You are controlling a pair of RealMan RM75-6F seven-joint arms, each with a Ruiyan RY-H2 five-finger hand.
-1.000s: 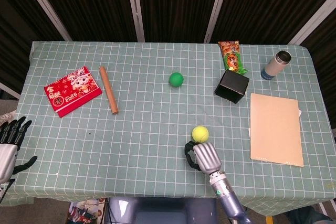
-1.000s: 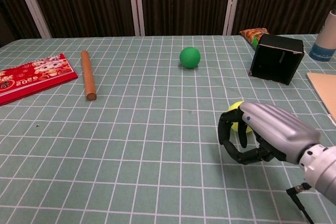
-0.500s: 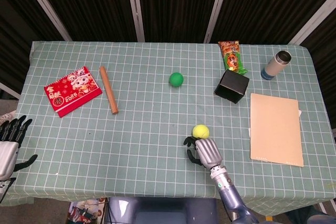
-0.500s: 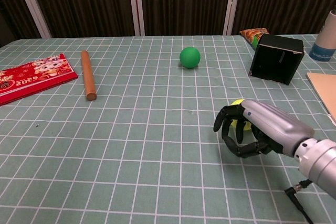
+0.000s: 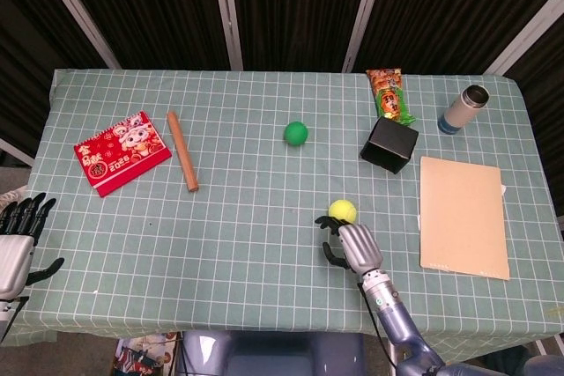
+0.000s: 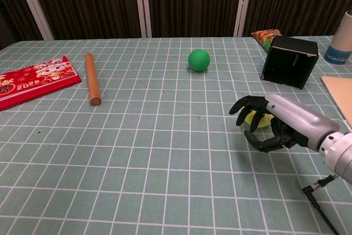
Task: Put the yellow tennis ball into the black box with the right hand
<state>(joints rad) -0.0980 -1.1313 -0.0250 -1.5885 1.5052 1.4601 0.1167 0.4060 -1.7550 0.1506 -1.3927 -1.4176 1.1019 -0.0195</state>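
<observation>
Dark curtain panels behind, and a desk [image 5: 220, 235] under a green grid-check cloth. Since a second ago the right hand [image 6: 273, 127] has slid forward and its fingers now curl in front of the fuzzy yellow tennis ball [image 6: 256, 118], which has rolled a little toward the black box [image 5: 389, 144]. No firm grasp yet, probably. The box sits well apart, by a snack bag [image 5: 295, 133].

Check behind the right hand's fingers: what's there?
The yellow tennis ball sits just beyond the right hand, behind its dark fingers. Whether they touch it is hidden; so is its far side.
</observation>
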